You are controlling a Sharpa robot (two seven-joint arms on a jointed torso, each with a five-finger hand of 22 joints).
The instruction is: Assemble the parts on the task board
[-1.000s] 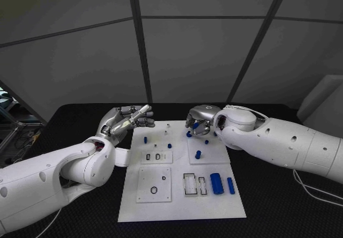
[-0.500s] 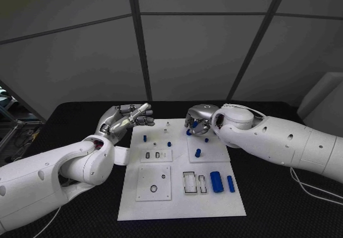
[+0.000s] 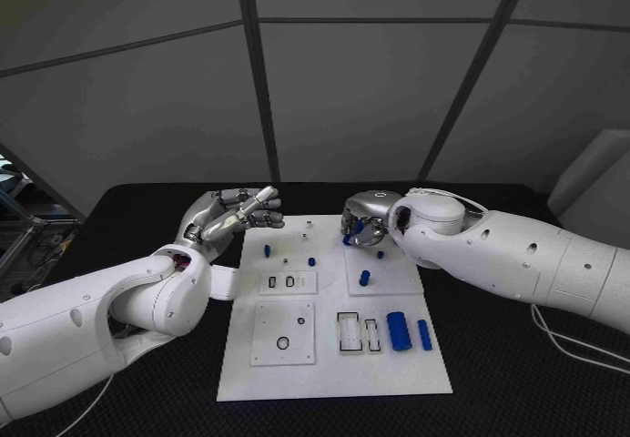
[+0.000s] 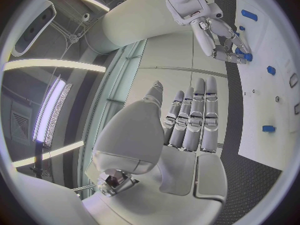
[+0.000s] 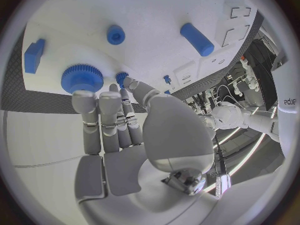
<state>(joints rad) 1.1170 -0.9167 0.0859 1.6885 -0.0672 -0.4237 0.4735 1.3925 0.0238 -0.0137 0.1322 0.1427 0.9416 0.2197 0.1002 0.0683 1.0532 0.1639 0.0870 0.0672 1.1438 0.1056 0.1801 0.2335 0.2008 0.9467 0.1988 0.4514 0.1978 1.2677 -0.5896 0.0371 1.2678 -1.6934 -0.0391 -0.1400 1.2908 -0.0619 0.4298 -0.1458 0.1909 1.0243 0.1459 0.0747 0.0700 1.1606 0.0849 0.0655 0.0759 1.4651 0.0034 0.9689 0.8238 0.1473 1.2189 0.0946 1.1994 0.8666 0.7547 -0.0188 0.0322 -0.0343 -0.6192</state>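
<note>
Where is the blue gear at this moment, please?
In the right wrist view the blue gear sits on the task board just beyond the right hand, near the board's far edge; the fingers reach its rim, though contact is unclear.

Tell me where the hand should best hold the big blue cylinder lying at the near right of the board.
Probably across the middle of the cylinder, coming from above. It lies flat on the board, its round long sides free; a slim blue pin lies close on its right, so fingers need care there.
</note>
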